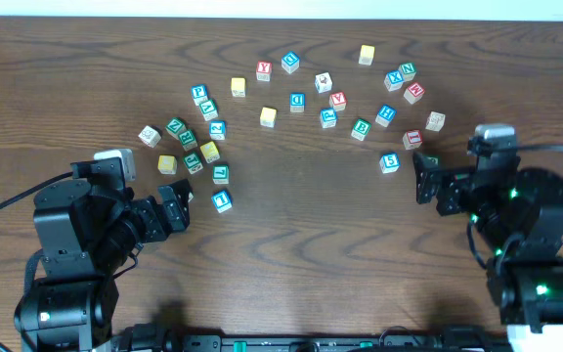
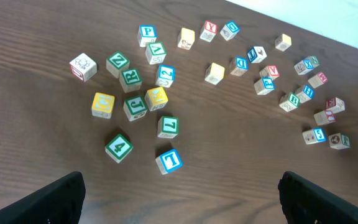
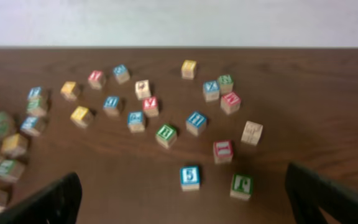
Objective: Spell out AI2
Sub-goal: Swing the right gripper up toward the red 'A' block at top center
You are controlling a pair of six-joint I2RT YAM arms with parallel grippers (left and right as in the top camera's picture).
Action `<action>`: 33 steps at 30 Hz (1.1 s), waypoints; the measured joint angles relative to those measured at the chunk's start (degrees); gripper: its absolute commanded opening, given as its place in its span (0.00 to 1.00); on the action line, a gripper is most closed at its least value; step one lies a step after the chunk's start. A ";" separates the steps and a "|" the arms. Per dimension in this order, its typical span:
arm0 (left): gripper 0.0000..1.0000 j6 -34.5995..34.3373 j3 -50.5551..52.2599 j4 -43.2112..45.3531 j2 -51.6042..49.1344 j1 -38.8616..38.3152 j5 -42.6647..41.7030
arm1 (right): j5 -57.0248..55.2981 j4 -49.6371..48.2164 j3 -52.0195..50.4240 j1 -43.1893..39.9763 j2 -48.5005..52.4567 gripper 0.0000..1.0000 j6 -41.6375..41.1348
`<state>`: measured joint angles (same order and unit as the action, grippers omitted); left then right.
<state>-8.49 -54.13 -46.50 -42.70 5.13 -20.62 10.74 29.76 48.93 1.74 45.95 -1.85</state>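
Near spread left hand, green 4 cube, left-wrist view only, right hand spread too

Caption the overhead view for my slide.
Open left gripper and right gripper flank scattered wooden alphabet cubes on brown wooden table.

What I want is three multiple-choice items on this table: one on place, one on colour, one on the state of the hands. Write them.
1. The blue 5 cube lies nearest: A the left hand; B the right hand; C neither, midway.
2. The 4 cube has a digit that is: A red; B green; C blue.
3. The hands are: A both shut on cubes; B left shut, right open; C both open, empty.
Key: B, it sits close by the right hand, far from the left. B, a green digit in a green frame. C, both stand wide with nothing held.
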 measured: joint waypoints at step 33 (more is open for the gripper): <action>0.98 0.02 0.00 -0.02 0.00 0.00 0.00 | 10.67 37.46 46.77 1.62 41.48 0.99 10.93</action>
<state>-8.47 -54.13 -46.52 -42.70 5.13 -20.62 21.41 67.22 95.70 3.36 87.44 9.08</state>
